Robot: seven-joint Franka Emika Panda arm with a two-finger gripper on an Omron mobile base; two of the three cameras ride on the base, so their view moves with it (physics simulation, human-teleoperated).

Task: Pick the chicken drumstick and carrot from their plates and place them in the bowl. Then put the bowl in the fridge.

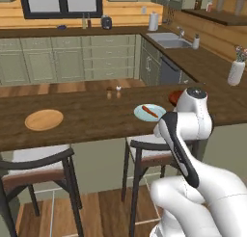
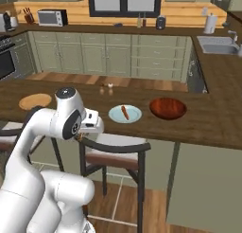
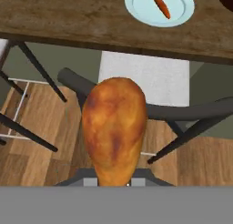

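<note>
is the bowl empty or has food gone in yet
Empty: the bowl shows bare reddish wood. The carrot lies on its blue plate.

A dark wooden counter (image 3: pixel 68 22) lies ahead of the hand, with two black-framed stools pushed against its near side: one stool (image 3: pixel 150 82) with a pale grey seat sits straight below the hand, the other (image 1: pixel 36 168) off to its left. Far beyond, a white paper towel roll (image 1: pixel 153 21) stands beside a steel sink (image 1: pixel 169 39), and a white vase (image 1: pixel 236 72) stands to the right.
</note>
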